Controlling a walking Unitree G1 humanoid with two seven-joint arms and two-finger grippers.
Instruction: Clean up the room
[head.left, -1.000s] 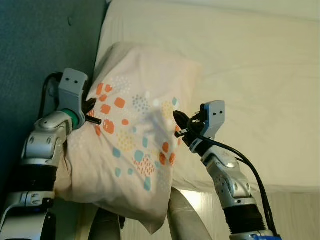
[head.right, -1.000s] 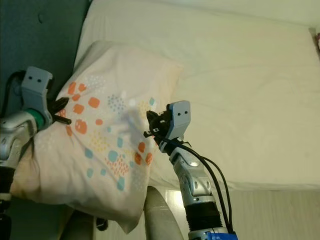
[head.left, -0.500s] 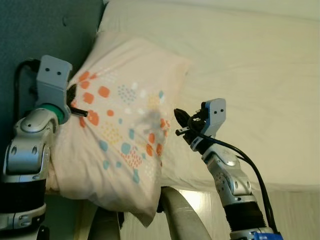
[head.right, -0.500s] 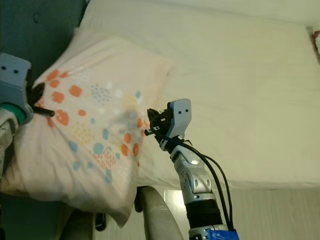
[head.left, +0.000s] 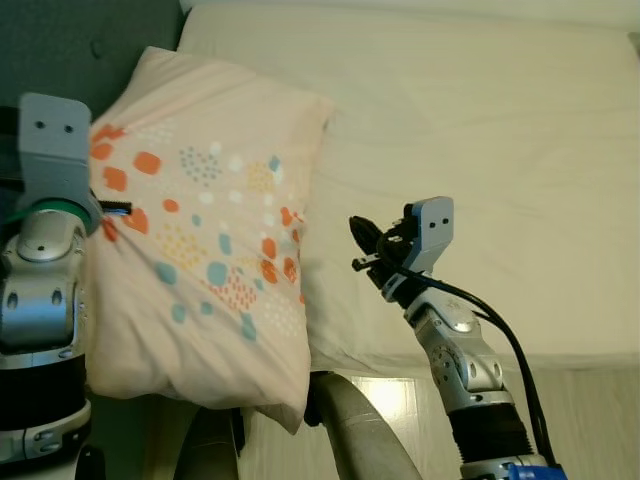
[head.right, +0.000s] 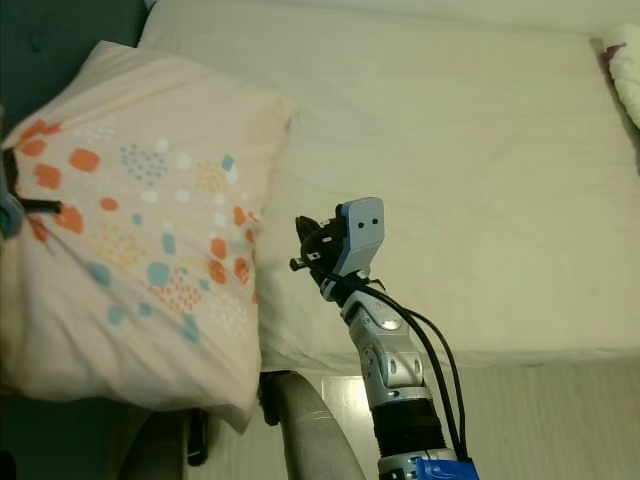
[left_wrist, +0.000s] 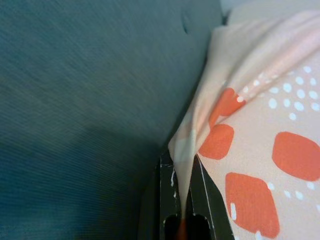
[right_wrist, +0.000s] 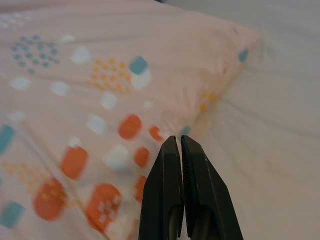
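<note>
Pillow (head.left: 195, 230) w/ orange & blue spots lies on the bed (head.left: 480, 150), by its left edge. Left gripper (left_wrist: 183, 210) pinches the pillow's side tight. Right gripper (right_wrist: 180, 150) hangs just beside the pillow, not touching, fingers pressed together w/ nothing in them.

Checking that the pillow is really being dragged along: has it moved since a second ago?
Yes. The pillow, pinched by the left gripper, slid toward the robot's left, away from the near-stationary right gripper.
</note>
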